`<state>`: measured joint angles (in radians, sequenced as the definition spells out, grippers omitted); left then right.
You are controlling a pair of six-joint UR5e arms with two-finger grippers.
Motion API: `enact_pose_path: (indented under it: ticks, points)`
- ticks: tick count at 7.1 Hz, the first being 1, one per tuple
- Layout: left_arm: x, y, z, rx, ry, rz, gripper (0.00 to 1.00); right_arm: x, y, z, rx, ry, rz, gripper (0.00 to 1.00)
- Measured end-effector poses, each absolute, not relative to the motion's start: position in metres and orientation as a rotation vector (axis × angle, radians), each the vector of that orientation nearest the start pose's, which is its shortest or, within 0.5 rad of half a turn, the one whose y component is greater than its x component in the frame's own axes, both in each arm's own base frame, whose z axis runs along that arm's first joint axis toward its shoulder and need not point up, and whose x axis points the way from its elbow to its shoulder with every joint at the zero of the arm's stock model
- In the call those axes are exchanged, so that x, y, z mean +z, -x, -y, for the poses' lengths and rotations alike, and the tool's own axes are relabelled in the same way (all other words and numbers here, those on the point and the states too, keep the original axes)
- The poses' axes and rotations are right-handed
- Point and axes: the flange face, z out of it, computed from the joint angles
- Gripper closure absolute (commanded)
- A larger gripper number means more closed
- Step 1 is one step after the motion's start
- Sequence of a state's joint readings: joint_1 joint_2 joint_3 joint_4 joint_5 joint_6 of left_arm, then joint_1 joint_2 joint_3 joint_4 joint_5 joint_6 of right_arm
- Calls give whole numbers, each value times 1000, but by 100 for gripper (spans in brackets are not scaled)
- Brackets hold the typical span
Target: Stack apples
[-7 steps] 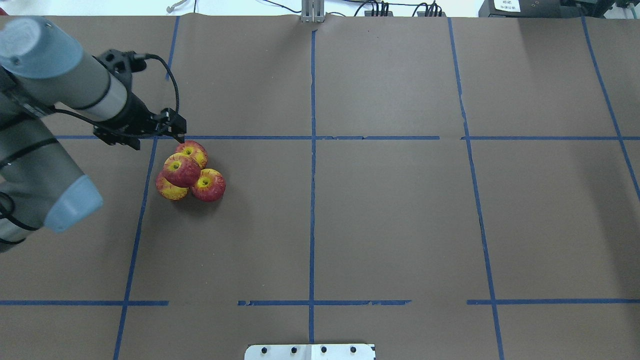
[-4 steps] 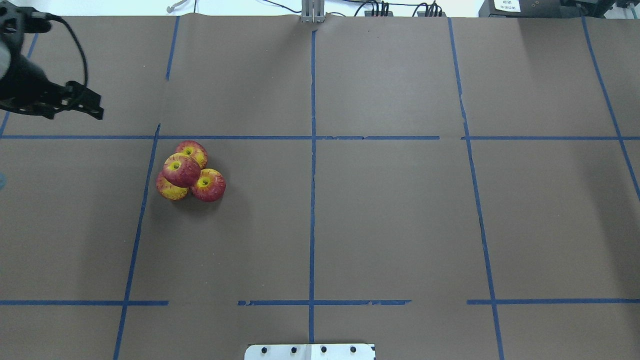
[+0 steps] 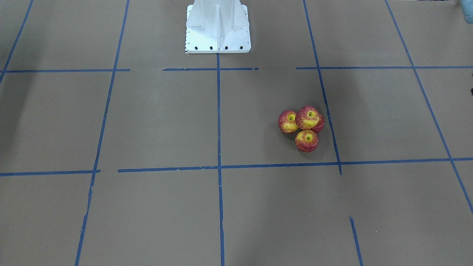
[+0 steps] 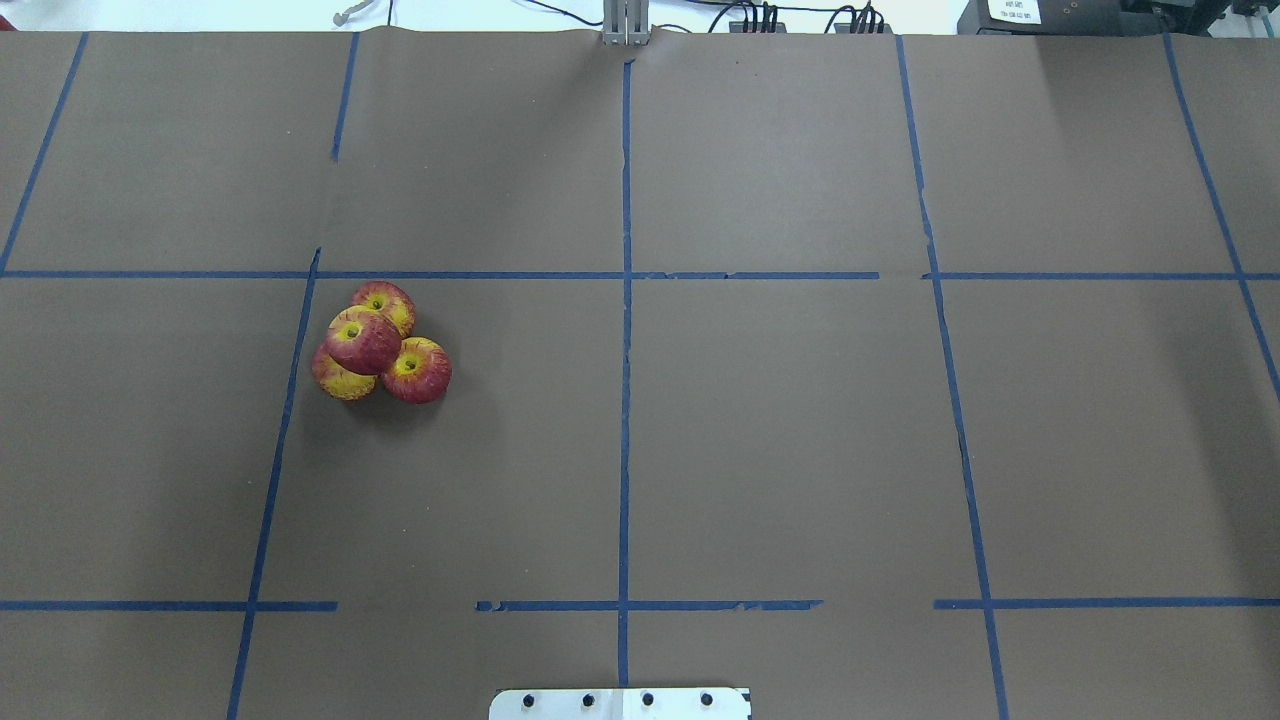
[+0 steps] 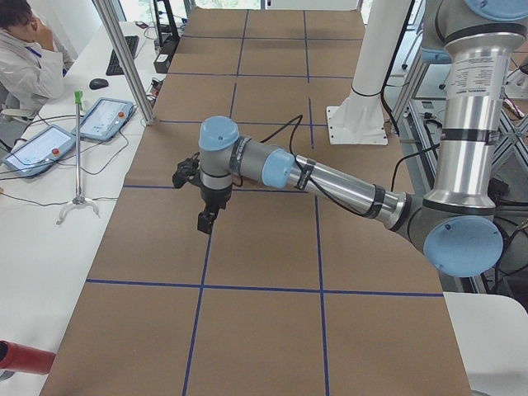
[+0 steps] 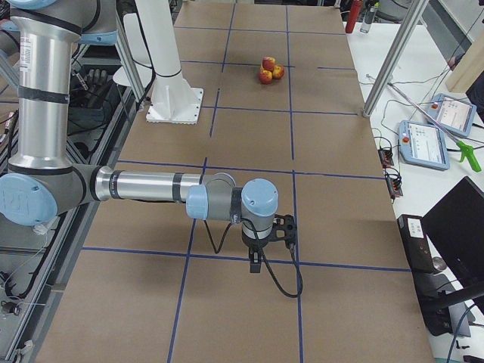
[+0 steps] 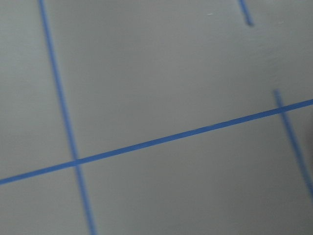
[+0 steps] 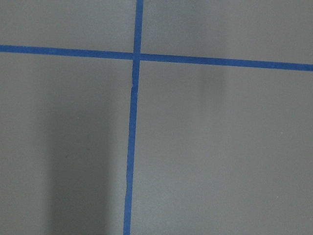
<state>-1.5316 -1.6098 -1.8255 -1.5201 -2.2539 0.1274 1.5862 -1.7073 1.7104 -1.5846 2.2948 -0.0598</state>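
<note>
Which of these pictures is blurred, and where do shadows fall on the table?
Left wrist view: the blue tape lines look soft and smeared, so this picture is blurred. Right wrist view: the lines are sharper, with a dim shadow band at lower left. Overhead view: sharp, and the apples cast a faint soft shadow on the brown paper just beside them.

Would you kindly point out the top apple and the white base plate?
top apple (image 4: 362, 341), overhead view, its red upper face.
white base plate (image 4: 620, 708), overhead view, its flat top between the middle bolts.
</note>
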Motion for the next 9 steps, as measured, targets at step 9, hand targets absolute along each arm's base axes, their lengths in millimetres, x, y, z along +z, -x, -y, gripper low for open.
enact_pose_path:
  ticks: [9]
  points:
    - [619,92,474,177,-51,-805,0,658,-74,432,-39,-17,724,0]
